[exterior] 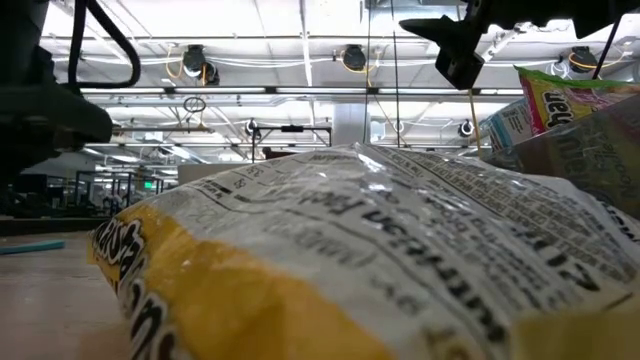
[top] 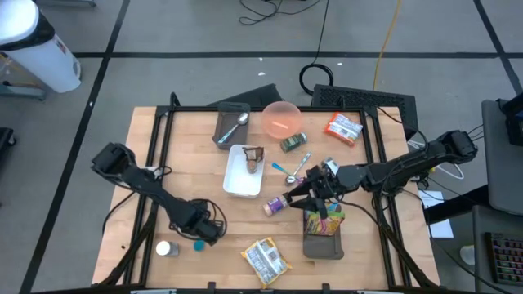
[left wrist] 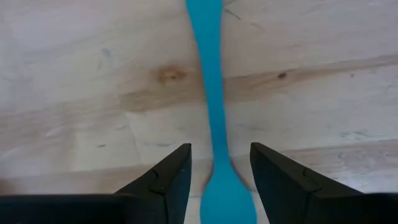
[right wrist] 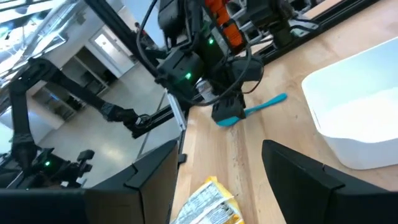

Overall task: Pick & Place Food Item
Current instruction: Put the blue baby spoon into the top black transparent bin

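The left claw (top: 198, 237) rests low at the near left part of the wooden bench (top: 196, 175), its two dark fingers (left wrist: 163, 180) parted with a teal spatula (left wrist: 214, 118) lying flat on the wood between them. The broad end of the spatula sits in the gap; the fingers stand just beside it on either side, and whether they touch it is hard to tell from the left wrist view. A small white-capped jar (top: 166, 248) stands near this claw, toward the bench's near edge.

The right claw (top: 304, 189) hangs above the middle right of the bench with its fingers spread and nothing between them. It is just over the far end of a dark bin (top: 324, 243) that holds colourful snack packs (top: 324, 219). A purple-labelled jar (top: 274, 205) lies on the wood just beside that claw.

A yellow and white snack bag (top: 266, 259) lies flat at the near edge of the bench, between the two claws and apart from both; it fills most of the low view. A white rectangular tray (top: 237, 181) sits in the middle of the bench with a small brown item (top: 252, 158) in its far end. Farther back are a pink bowl (top: 281, 119), a grey tray (top: 221, 131) holding a spoon (top: 234, 127), a green can (top: 293, 143) and an orange packet (top: 344, 128).
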Controlling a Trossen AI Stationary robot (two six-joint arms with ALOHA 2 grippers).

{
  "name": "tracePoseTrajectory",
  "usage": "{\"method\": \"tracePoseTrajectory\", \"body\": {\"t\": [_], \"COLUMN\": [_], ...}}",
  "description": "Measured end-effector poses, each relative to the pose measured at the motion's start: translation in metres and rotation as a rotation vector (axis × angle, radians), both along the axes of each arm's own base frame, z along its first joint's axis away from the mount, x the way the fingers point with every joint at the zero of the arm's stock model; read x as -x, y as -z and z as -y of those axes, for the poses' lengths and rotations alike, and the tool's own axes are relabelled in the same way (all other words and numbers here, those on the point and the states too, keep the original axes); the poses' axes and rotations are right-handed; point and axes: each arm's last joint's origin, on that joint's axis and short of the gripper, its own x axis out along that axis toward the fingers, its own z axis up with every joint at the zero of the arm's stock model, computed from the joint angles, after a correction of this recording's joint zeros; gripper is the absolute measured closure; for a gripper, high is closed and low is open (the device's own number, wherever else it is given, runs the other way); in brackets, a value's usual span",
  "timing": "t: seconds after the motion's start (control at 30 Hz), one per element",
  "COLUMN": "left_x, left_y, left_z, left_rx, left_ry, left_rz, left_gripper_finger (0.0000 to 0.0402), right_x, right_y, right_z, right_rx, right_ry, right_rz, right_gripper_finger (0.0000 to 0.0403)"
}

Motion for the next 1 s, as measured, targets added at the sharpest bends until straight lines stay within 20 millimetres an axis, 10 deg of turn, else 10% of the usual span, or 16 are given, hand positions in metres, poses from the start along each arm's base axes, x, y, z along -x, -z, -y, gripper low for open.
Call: {"method": "tracePoseTrajectory", "body": {"t": [0.8,1.0], "left_x": [-0.009,-0.012], "left_y": [0.016,0.017], "left_z": [0.005,0.004], "left_rx": [0.065,0.082], "left_ry": [0.057,0.075], "left_rz": [-0.022,-0.010], "left_gripper_finger": [0.0232,0.0284], "right_x": [0.000,0.000], "right_y": [0.000,0.000], "right_z": [0.001,0.001], "right_rx": [-0.001,-0.004], "right_ry": [0.049,0.049], "right_rz": [-0.001,-0.001], "right_gripper_finger": [0.0181,0.0185]}}
